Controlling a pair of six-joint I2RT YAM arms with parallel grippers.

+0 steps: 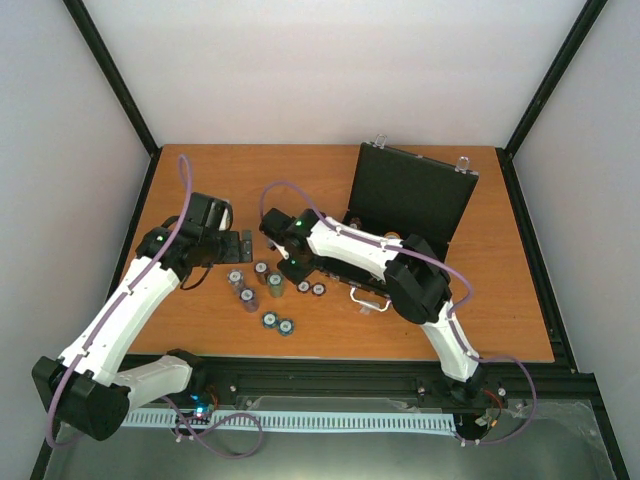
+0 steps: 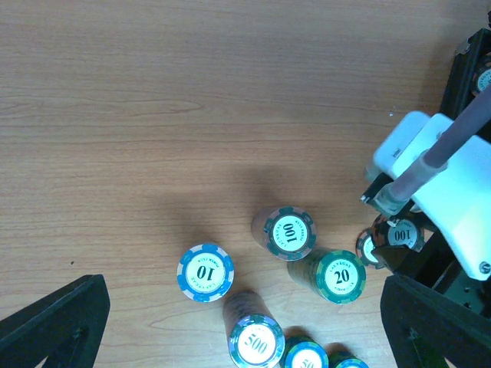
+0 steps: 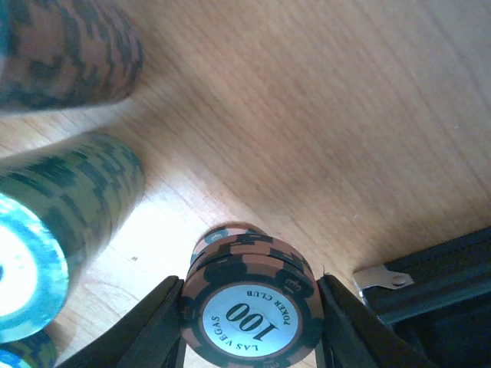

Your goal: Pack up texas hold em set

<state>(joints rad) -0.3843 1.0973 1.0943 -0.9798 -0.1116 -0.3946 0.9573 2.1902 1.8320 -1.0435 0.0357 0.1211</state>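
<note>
The black case (image 1: 415, 195) stands open at the back right of the table, lid upright. Several stacks of poker chips (image 1: 260, 285) sit in the middle of the table. My right gripper (image 3: 249, 314) is shut on a short stack of brown "100" chips (image 3: 249, 303), its fingers (image 3: 153, 322) pressing both sides; the lowest chips sit slightly askew. In the top view this gripper (image 1: 294, 268) is just left of the case's front. My left gripper (image 2: 244, 307) hangs open above the "500" stack (image 2: 255, 343), near the blue "10" (image 2: 205, 272), "100" (image 2: 288, 232) and green "20" (image 2: 340, 277) stacks.
The right arm's white forearm (image 2: 437, 176) and cable cross the right side of the left wrist view. A silver latch on the case's corner (image 3: 383, 277) lies right of the held chips. Two single chips (image 1: 311, 288) lie by the case's handle (image 1: 368, 298).
</note>
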